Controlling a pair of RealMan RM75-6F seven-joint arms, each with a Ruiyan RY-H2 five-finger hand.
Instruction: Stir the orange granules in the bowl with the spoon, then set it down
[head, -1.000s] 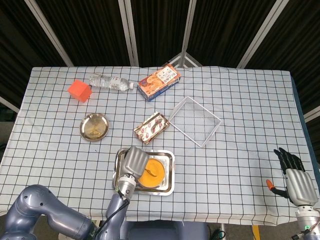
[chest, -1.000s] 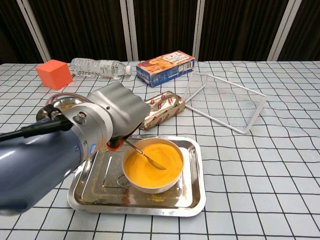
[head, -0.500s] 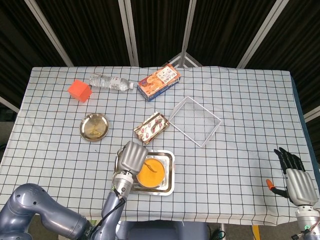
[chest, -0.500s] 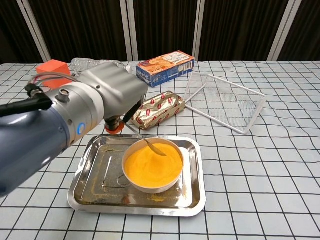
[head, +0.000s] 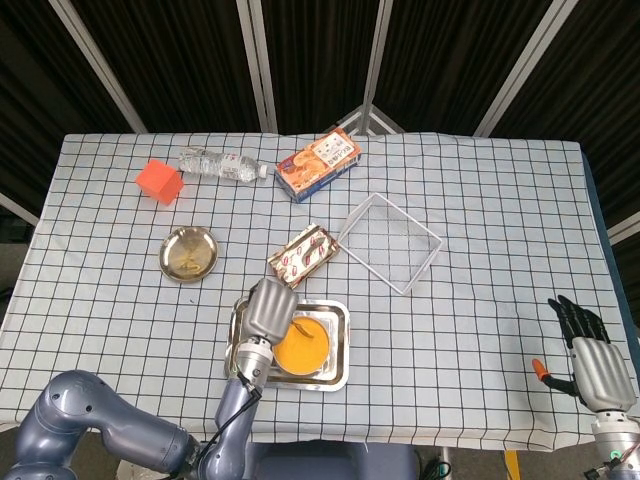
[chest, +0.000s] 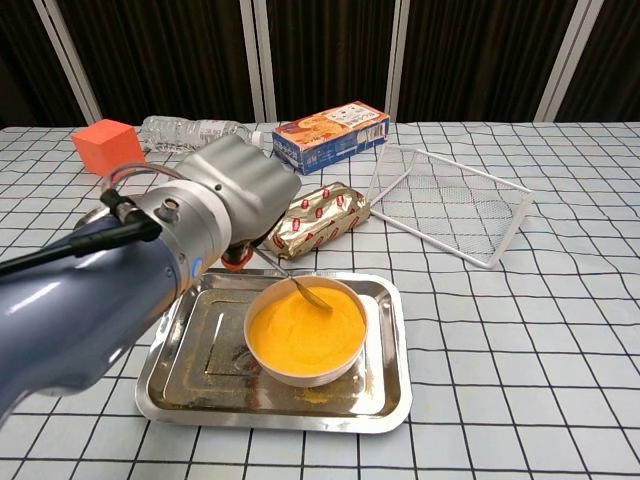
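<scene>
Left hand grips the thin metal spoon, fingers closed round its handle at the bowl's ten o'clock. Rectangular steel tray carries the white round bowl of orange granules; the spoon's tip rests in them. Stirring looks underway; setting the spoon down remains. Right hand hangs idle, fingers spread, empty.

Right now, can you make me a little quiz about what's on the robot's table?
1. True or false: the spoon lies flat on the tray.
2. Which hand holds the spoon: A) left hand B) right hand?
3. Fill in: the bowl stands in the ____.

Key: 1. False, its tip is in the bowl. 2. A. 3. Tray.
</scene>
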